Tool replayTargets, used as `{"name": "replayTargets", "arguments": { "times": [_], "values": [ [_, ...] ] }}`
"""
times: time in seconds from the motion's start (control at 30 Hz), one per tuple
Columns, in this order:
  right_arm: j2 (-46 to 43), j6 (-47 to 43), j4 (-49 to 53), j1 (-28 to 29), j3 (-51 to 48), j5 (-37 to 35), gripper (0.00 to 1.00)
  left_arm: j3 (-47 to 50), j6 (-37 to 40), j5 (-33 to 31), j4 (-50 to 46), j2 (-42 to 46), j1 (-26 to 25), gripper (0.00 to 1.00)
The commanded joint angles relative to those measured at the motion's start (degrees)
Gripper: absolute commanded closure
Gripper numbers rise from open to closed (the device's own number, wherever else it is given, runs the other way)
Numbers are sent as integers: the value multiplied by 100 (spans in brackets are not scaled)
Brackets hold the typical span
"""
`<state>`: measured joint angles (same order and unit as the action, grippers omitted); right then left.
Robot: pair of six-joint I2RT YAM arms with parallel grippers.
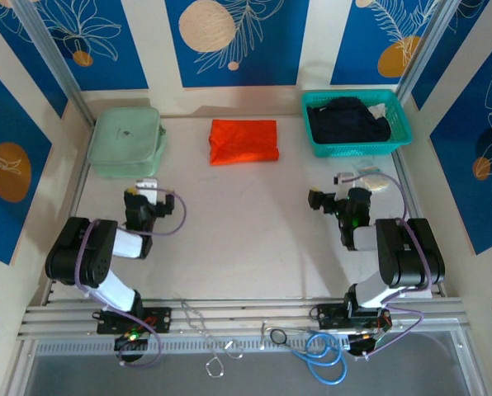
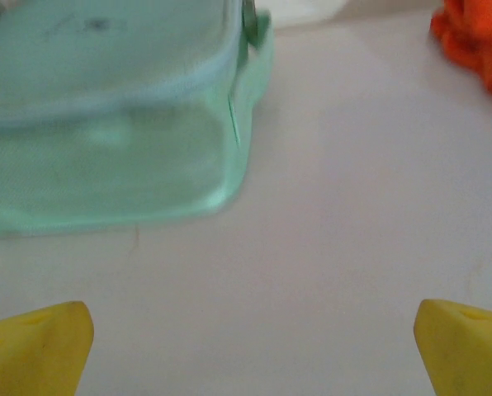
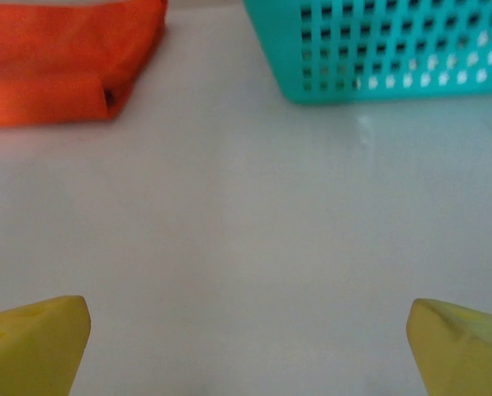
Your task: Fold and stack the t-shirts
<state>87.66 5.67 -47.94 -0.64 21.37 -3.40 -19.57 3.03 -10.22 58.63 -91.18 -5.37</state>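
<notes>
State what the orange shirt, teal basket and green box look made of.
Orange shirt: soft matte cloth, judging by its creased folds. Teal basket: likely moulded plastic, with a rigid grid of holes. Green box: probably translucent, glossy plastic, with rounded moulded corners.

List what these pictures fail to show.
- Black t-shirt, top view: bunched in the teal basket, whose walls hide its underside.
- Orange t-shirt, left wrist view: blurred, cut by the right edge.
- Pale green box, top view: lid hides any contents.
- Pale object by right arm, top view: too small to identify.
</notes>
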Motion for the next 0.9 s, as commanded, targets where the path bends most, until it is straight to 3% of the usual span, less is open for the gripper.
{"name": "replayTargets", "arguments": {
  "times": [0.0, 0.87],
  "values": [
    [-23, 78, 181, -87, 272, 248, 1, -143, -232, 739, -417, 161, 273, 1],
    [-38, 17, 212, 12, 280, 76, 1, -191, -127, 904, -482, 152, 258, 1]
  ]
}}
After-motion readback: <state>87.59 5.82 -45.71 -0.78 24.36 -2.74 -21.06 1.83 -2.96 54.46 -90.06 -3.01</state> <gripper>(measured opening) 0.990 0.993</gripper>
